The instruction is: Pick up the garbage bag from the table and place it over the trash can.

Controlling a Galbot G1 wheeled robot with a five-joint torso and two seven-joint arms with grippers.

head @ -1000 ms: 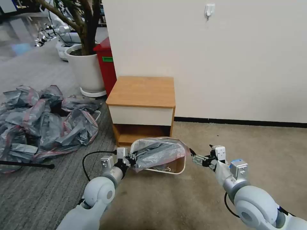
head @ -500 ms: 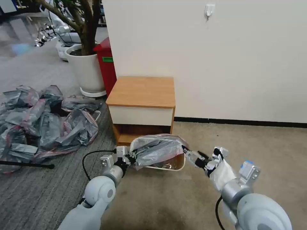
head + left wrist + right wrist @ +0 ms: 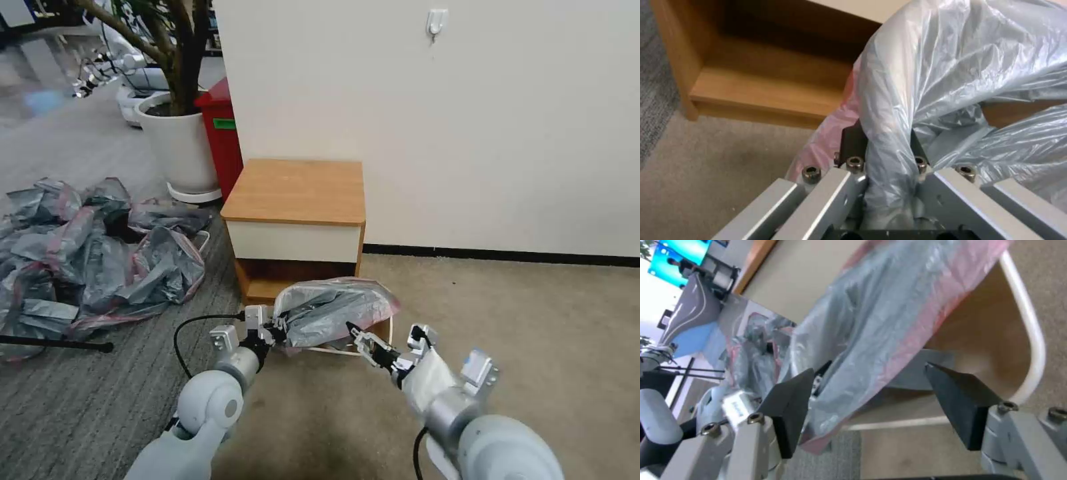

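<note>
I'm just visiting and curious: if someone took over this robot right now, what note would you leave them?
Left gripper: shut on the garbage bag, at its left side.
Right gripper: fingers open, at the bag's near edge, gripping nothing.
Bag lies draped across the trash can, on the floor in front of the table.
Done: bag off the table.
Left: fit its mouth round the rim.
</note>
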